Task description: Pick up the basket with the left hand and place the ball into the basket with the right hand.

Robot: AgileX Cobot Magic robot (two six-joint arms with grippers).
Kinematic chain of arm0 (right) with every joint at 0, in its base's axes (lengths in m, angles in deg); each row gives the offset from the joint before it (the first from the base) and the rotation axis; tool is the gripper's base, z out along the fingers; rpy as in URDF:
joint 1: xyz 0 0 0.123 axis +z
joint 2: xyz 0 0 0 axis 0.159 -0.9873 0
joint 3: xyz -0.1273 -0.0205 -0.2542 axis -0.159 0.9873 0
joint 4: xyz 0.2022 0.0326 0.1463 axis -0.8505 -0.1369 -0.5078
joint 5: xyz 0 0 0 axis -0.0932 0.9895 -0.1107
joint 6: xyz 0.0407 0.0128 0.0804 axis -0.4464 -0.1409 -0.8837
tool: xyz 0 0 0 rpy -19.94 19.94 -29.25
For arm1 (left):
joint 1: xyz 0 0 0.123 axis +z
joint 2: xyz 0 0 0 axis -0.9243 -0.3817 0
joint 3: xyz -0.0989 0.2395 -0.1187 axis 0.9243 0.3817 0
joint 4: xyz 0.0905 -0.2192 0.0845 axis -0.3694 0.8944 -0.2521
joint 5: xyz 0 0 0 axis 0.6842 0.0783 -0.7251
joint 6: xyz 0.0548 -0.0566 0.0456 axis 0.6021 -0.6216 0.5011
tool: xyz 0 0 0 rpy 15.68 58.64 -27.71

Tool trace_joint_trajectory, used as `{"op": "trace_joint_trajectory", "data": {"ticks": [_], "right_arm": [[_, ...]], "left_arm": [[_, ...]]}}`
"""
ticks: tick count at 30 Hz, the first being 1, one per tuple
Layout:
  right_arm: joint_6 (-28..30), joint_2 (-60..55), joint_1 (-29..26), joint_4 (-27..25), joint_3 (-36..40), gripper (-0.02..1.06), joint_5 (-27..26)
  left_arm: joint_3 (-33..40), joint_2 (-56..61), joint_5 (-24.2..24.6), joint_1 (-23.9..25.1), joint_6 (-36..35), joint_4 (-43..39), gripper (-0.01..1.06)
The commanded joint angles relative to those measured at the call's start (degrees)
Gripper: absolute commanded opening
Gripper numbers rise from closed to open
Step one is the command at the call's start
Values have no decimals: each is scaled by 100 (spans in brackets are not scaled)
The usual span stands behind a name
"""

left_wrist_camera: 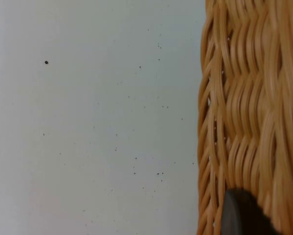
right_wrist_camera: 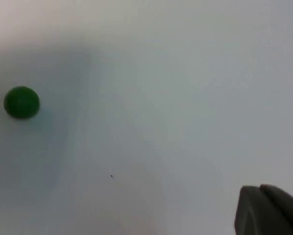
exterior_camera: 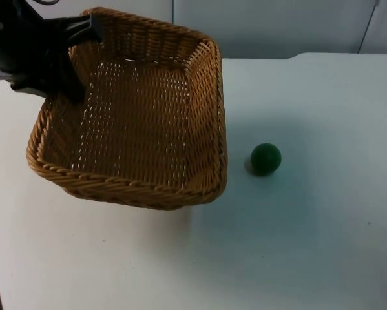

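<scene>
A brown wicker basket (exterior_camera: 141, 116) hangs tilted above the table's left half, with nothing inside it. My left gripper (exterior_camera: 82, 61) is shut on its far left rim. In the left wrist view the woven basket wall (left_wrist_camera: 249, 112) runs beside a black fingertip (left_wrist_camera: 241, 215), with the white table beyond. A small dark green ball (exterior_camera: 265, 159) lies on the table just right of the basket, apart from it. The right wrist view has the ball (right_wrist_camera: 21, 102) some way off from my right gripper (right_wrist_camera: 268, 210), which hangs over bare table.
The white table (exterior_camera: 309, 245) stretches to the right and front of the ball. A grey partition wall (exterior_camera: 277, 26) closes off the far edge.
</scene>
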Motion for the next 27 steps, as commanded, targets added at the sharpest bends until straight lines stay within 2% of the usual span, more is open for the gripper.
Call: {"op": "trace_joint_trajectory", "data": {"ticks": [1, 2, 6, 9, 11, 12, 14, 15, 16, 18, 20, 21, 22, 25, 27], "right_arm": [[88, -845, -48, 49, -382, 0, -125], [88, -845, -48, 49, -382, 0, -125], [246, -2475, -48, 58, -1308, 0, -54], [434, -3150, -48, 37, -1732, 1, 141], [447, -3712, -48, 25, -2178, 8, 410], [447, -3712, -48, 25, -2178, 8, 410], [447, -4197, -48, 25, -2510, 24, 538], [407, -4520, -48, -6, -2707, 37, 526], [407, -4520, -48, -6, -2707, 37, 526], [312, -4848, -48, -303, -2907, 55, 455], [312, -5110, -48, -782, -3022, 66, 293], [312, -5110, -48, -782, -3022, 66, 293], [336, -5216, -48, -1121, -3062, 69, 190], [744, -5445, 41, -2093, -3073, 70, -131], [779, -5496, 116, -2181, -3073, 70, -172]], "left_arm": [[8, 57, -73, 9, -8, 118, 0], [8, 57, -73, 9, -8, 118, 0], [8, 57, -73, 9, -8, 118, 0], [8, 57, -73, 9, -8, 118, 0], [8, 57, -73, 9, -8, 118, 0], [8, 57, -73, 9, -8, 118, 0], [8, 57, -73, 9, -8, 118, 0], [8, 57, -73, 9, -8, 118, 0], [8, 57, -73, 9, -8, 118, 0], [8, 57, -73, 9, -8, 118, 0], [8, 57, -73, 9, -8, 118, 0], [8, 57, -73, 9, -8, 118, 0], [8, 57, -73, 9, -8, 118, 0], [8, 57, -88, 9, -8, 118, 0], [8, 57, -88, 9, -8, 118, 0]]}}
